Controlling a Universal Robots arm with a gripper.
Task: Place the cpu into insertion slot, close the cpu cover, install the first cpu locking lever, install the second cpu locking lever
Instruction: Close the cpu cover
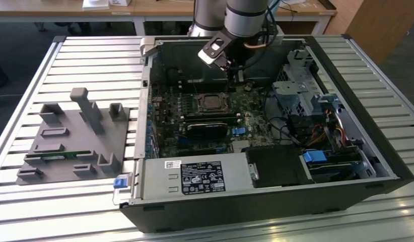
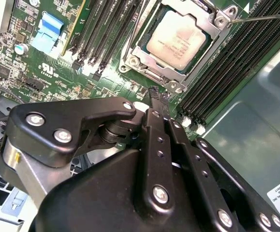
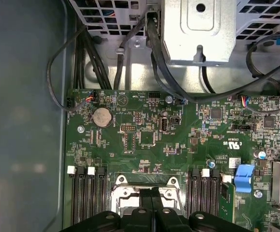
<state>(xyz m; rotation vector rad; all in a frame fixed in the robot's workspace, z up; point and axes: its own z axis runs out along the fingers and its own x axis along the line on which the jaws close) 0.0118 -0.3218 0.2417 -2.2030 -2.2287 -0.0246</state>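
cpu: the cpu lies flat in the insertion slot, pale metal top up, on the green circuit board.
cpu handling: likely light, stiff and thin, with a smooth lid and a delicate underside. It is best taken by two opposite edges and never pressed at an angle.
cpu cover: the cpu cover is down around the chip, which shows through its window. The cover is thin sheet metal that probably flexes, so any push belongs on the frame, not on the chip.
locking lever: a thin wire lever runs out from one corner of the frame. I cannot tell whether it is latched. It looks springy and narrow, easy to slip off.
end effector: the end effector has its fingers pressed together with nothing between them. The tip is just beside the frame's edge, and contact is unclear.
surroundings: an open computer case sits on a slatted desk, with a grey fixture tray beside it.
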